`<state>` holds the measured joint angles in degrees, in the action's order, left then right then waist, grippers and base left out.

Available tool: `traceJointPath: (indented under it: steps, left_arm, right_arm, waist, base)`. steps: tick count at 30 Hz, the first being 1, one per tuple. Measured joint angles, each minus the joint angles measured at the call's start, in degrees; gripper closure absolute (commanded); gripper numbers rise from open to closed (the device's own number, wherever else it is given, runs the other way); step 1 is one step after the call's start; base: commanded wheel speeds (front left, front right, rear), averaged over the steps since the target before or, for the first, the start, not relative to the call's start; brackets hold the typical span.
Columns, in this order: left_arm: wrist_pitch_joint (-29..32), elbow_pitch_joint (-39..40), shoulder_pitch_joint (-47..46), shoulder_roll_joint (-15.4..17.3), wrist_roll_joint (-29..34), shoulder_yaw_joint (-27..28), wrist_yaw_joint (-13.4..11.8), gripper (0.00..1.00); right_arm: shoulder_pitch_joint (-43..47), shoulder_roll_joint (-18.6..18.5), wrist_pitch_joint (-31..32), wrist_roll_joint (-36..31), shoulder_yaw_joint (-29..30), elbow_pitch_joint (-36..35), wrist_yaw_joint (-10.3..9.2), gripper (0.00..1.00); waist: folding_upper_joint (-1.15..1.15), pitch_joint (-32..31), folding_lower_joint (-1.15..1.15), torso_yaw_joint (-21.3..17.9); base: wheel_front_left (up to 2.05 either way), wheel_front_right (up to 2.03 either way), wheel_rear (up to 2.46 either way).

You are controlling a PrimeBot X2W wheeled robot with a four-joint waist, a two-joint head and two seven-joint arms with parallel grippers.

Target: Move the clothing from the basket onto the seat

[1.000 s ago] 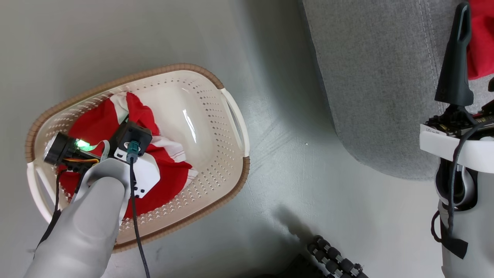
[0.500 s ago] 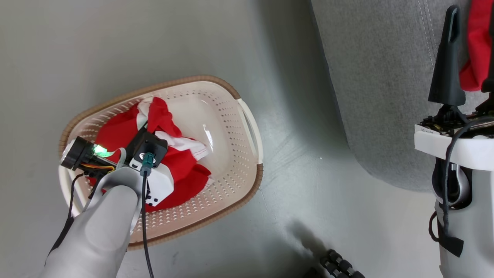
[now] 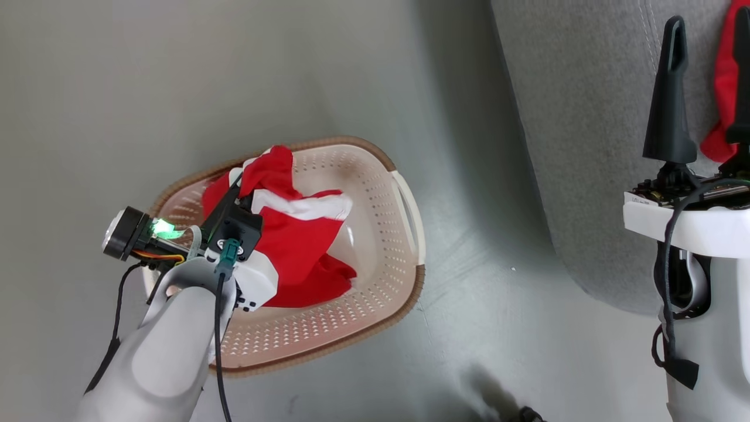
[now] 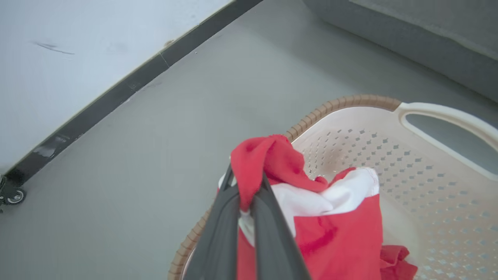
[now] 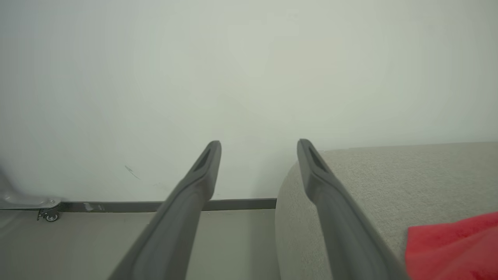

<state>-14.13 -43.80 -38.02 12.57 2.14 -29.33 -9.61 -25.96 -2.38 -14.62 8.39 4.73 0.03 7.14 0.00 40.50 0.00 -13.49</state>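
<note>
left pincer (image 4: 247, 184) has lifted bright red soft garment with white trim (image 3: 302, 246) off floor of cream perforated plastic basket (image 3: 363, 328).

clothing (image 3: 304, 246) is red and white, basket (image 3: 384, 234) cream with brown rim, seat (image 3: 574, 146) grey.

This looks like a sparsely furnished room arranged as a living space, more a test room than a lived-in home. A large grey fabric sofa (image 3: 586, 146) with rounded edges and stitched seams stands on a smooth, bare grey-green floor (image 3: 176, 88). A cream perforated laundry basket (image 3: 375, 305) with a brown rim sits on that floor near the sofa, with a red-and-white garment (image 3: 299, 246) in it. A second red garment (image 5: 455, 249) lies on the sofa. The wall (image 4: 78, 39) is plain white and scuffed, meeting the floor at a dark baseboard (image 4: 116, 93). A small caster (image 4: 15, 195) shows by the baseboard, which suits a lab more than a house.
</note>
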Motion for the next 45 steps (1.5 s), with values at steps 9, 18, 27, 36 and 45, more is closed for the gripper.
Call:
traceJointPath:
  steps: [9,18,27,36,45]
  left_arm:
    - [0.0,8.2,2.4,1.0,-2.2,2.1,-0.8,1.00]
    - [0.0,17.1,4.5,1.6,-4.2,4.2,-1.6,1.00]
    - [-0.1,22.8,6.7,2.2,-5.8,5.1,-1.5,1.00]
    - [-0.1,26.2,9.2,2.9,-7.9,6.4,-1.5,1.00]
    - [-0.1,28.4,11.0,4.2,-9.1,6.7,-0.4,1.00]
  right_arm:
    - [0.2,-0.1,0.0,-2.5,-0.4,0.5,0.00,0.00]
    - [1.4,-1.3,0.0,-5.0,-0.9,1.3,0.00,0.00]
    - [2.5,-4.2,0.0,-5.9,-4.2,2.6,0.00,0.00]
    - [4.4,-5.6,0.0,-5.7,-7.6,4.9,0.00,0.00]
    - [6.9,-8.6,0.0,-4.5,-13.6,8.3,0.00,0.00]
  waist:
    - [0.00,-3.6,0.00,2.7]
    - [0.00,-8.1,0.00,5.0]
    - [0.00,-12.9,0.00,6.6]
    - [0.00,-17.5,0.00,7.7]
    - [0.00,-23.1,0.00,8.7]
  base:
    - [0.00,0.00,0.00]
    - [0.00,0.00,0.00]
    - [0.00,0.00,0.00]
    - [0.00,0.00,0.00]
    - [0.00,0.00,0.00]
